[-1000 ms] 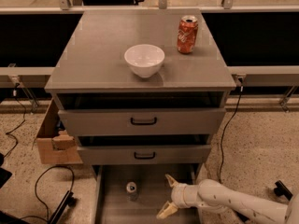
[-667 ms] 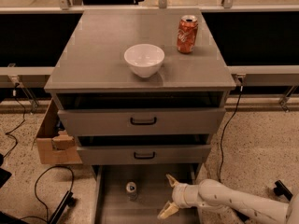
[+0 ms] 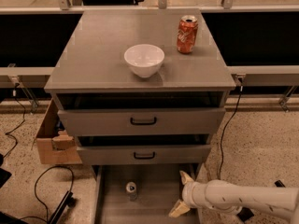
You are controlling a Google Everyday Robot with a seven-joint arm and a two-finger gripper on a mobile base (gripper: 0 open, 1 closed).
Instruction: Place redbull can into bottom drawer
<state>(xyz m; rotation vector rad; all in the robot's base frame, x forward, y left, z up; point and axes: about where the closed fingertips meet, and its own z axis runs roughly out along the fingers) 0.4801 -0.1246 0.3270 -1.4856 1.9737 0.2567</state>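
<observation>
The redbull can (image 3: 131,189) stands upright on the floor of the open bottom drawer (image 3: 149,209), left of its middle; only its silver top and a bit of its side show. My gripper (image 3: 181,193) hovers over the right part of the drawer, to the right of the can and apart from it. Its two cream fingertips (image 3: 186,177) are spread wide with nothing between them. The white arm reaches in from the lower right.
On the cabinet top (image 3: 93,69) sit a white bowl (image 3: 144,59) and an orange-red soda can (image 3: 187,34). Two black-handled drawers (image 3: 143,121) stand slightly open above. A cardboard box (image 3: 51,141) and cables (image 3: 42,181) lie left of the cabinet.
</observation>
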